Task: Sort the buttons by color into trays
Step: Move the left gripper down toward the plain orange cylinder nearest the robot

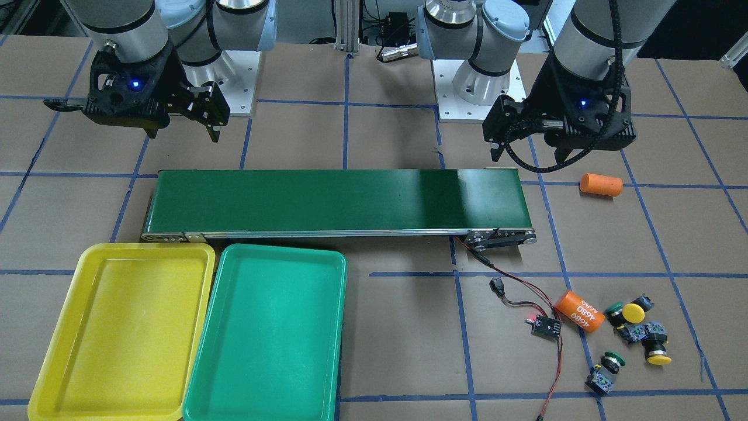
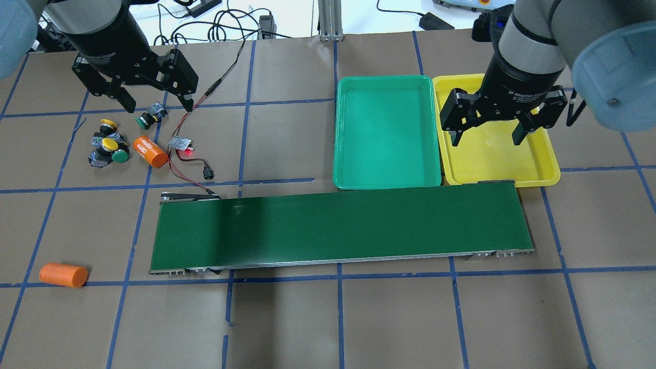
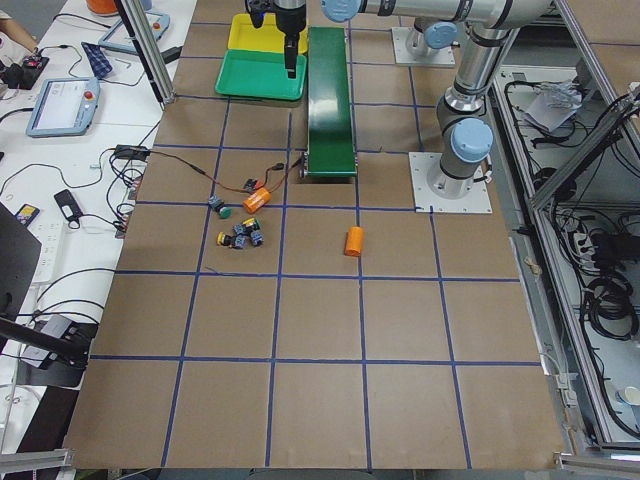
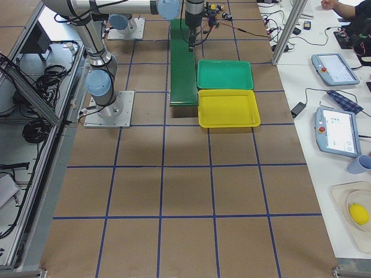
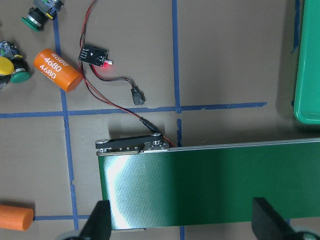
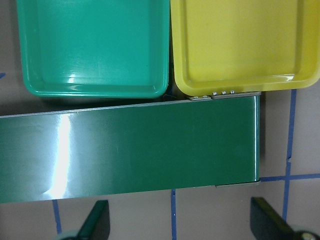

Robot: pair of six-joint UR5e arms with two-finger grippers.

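Left gripper (image 2: 160,106) and right gripper (image 2: 487,139) gape wide, empty. Four black yellow- or green-capped push-button switches (image 2: 107,145) lie beyond the left fingers (image 5: 100,222); yellow plastic tray (image 2: 487,164) and green plastic tray (image 2: 384,133) beyond the right.

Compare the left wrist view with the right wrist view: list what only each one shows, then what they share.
Only the left wrist view: buttons, the 4680 cylinder, a plain orange cylinder, a small wired board. Only the right wrist view: the yellow tray. Both: the conveyor belt, the green tray, and that arm's open hand, the left hand or the right hand.
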